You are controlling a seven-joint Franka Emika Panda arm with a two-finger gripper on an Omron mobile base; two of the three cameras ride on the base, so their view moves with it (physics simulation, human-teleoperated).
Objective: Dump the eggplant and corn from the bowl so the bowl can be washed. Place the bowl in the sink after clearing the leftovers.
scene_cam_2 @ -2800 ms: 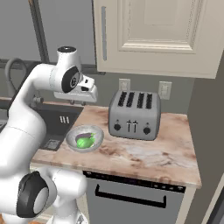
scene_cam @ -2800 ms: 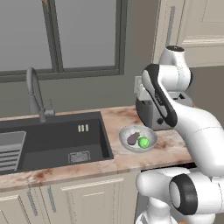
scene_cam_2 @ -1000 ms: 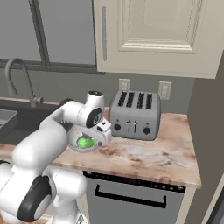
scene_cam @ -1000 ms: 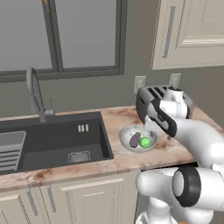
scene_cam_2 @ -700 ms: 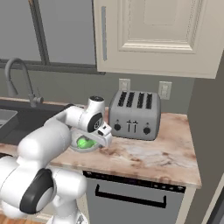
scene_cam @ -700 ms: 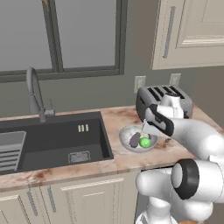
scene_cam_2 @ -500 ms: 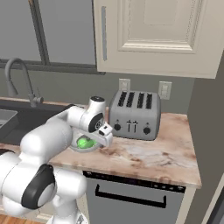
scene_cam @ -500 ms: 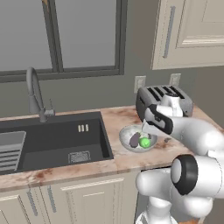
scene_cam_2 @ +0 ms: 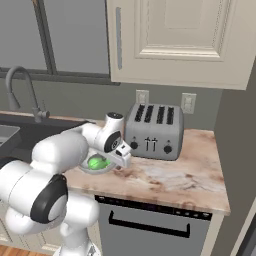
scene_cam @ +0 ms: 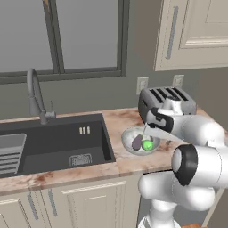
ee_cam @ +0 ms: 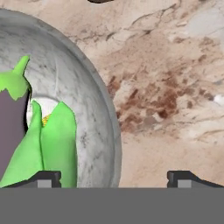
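The pale grey bowl sits on the counter just right of the sink. In it lie the dark purple eggplant and the green corn. My gripper hangs low over the bowl's right rim, open and holding nothing. In the hand view the rim runs between the fingers. One fingertip is over the corn inside the bowl, and the other stands over bare counter outside it. The eggplant lies beyond the corn. From the right base view my gripper hides part of the bowl.
A silver toaster stands close behind the hand, against the wall. The gooseneck faucet rises behind the sink, and a grey slotted basket sits at the basin's left end. Marble counter stretches right of the bowl.
The arm has swung down from high above the counter to the bowl. In the last second the hand sank a little closer to the rim. The bowl and leftovers have not moved.
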